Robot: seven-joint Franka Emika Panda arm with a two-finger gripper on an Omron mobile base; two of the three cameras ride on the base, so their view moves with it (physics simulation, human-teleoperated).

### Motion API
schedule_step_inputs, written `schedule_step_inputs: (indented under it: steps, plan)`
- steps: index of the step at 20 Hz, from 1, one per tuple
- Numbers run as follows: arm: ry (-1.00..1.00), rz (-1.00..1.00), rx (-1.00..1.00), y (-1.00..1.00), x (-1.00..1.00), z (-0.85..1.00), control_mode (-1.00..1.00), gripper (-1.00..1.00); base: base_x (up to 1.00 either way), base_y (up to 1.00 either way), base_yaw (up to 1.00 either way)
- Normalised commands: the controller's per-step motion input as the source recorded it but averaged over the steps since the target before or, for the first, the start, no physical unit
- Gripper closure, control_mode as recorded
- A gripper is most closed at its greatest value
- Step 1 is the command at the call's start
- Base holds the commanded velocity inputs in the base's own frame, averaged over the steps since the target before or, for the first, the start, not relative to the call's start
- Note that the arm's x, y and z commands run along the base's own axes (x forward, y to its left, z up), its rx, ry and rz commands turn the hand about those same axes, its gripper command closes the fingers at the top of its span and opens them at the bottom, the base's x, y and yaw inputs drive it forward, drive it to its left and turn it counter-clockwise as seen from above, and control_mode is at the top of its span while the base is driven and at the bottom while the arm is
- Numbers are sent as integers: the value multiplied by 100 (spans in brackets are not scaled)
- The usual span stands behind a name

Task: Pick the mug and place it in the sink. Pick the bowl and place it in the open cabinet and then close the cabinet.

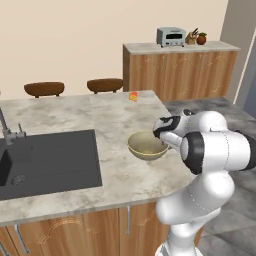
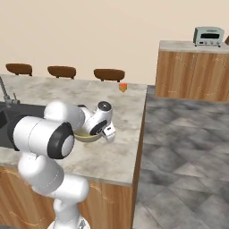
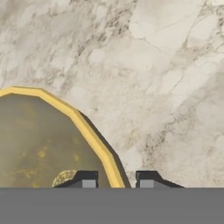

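Note:
The olive-beige bowl (image 1: pixel 145 145) (image 2: pixel 87 137) (image 3: pixel 39 144) stands on the marble counter, right of the dark grey sink (image 1: pixel 50 160) (image 2: pixel 5 120). My gripper (image 1: pixel 163 132) (image 2: pixel 101 134) (image 3: pixel 117 183) is down at the bowl's right rim. In the hand view one fingertip (image 3: pixel 87 181) stands inside the yellow rim and the other outside it, drawn in close on either side. The bowl rests flat on the counter. The mug is out of view.
The curved faucet (image 1: pixel 6 125) rises behind the sink. A small orange thing (image 1: pixel 133 96) (image 2: pixel 123 87) lies at the counter's far edge, with bar stools (image 1: pixel 105 85) beyond. A toaster (image 1: pixel 171 36) sits on a far wooden counter. The counter ends just right of the bowl.

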Motion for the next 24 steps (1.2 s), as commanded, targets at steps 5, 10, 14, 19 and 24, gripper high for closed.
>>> schedule_step_inputs:
  steps: [5,10,14,19,24]
  plan:
    - [0,0,-5,-3,-42,3,-100,100,0,0,0]
    - [2,-16,0,-10,-21,23,-100,100,0,0,0]
    - [3,-37,1,-3,0,36,-100,100,0,0,0]
    - [6,-48,7,0,0,51,-100,100,0,0,0]
    - [23,-46,18,0,0,54,-100,100,0,0,0]
